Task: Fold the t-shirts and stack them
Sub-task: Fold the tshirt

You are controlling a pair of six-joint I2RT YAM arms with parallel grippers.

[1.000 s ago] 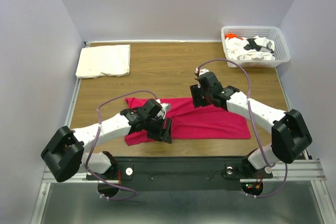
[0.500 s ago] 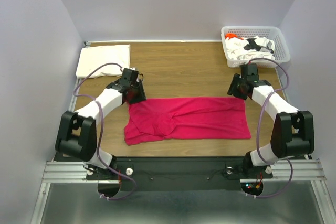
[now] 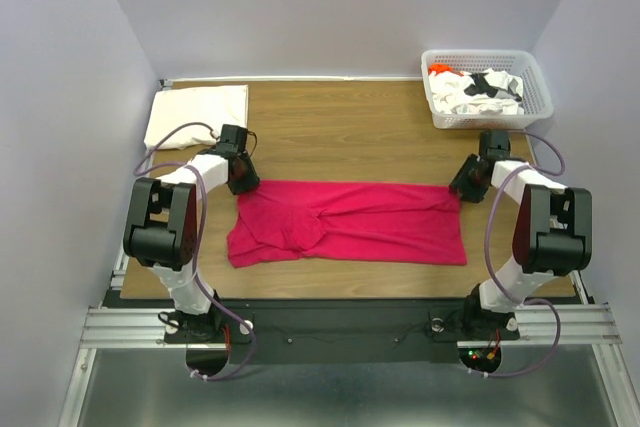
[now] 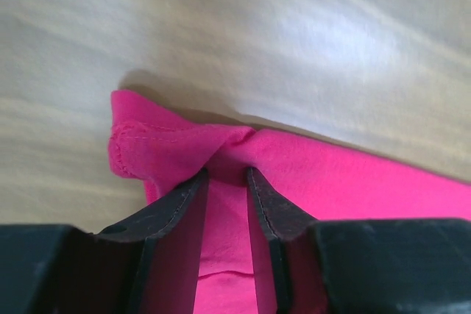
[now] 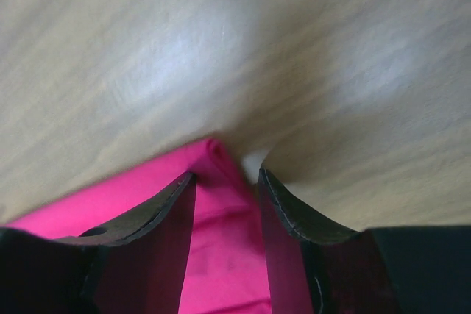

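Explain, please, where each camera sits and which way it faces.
Top external: above and behind the arm bases, looking down on the wooden table, bright magenta-red cotton t-shirt, left arm and right arm.
Left wrist: on the left arm, facing down past the left gripper at the t-shirt's corner.
Right wrist: likewise, past the right gripper at another corner.
Shared: all show that t-shirt and table.

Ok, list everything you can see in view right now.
magenta t-shirt: one, bright magenta-red, spread flat, near middle.
cream t-shirt: one, cream-white, folded, far left corner.
crumpled t-shirts: count unclear, white with black and orange, inside the basket.
basket: one, white lattice, far right corner.
table: one, wood-brown.
left gripper: one, black, shut on the magenta t-shirt's far left corner.
right gripper: one, black, part open around its far right corner.
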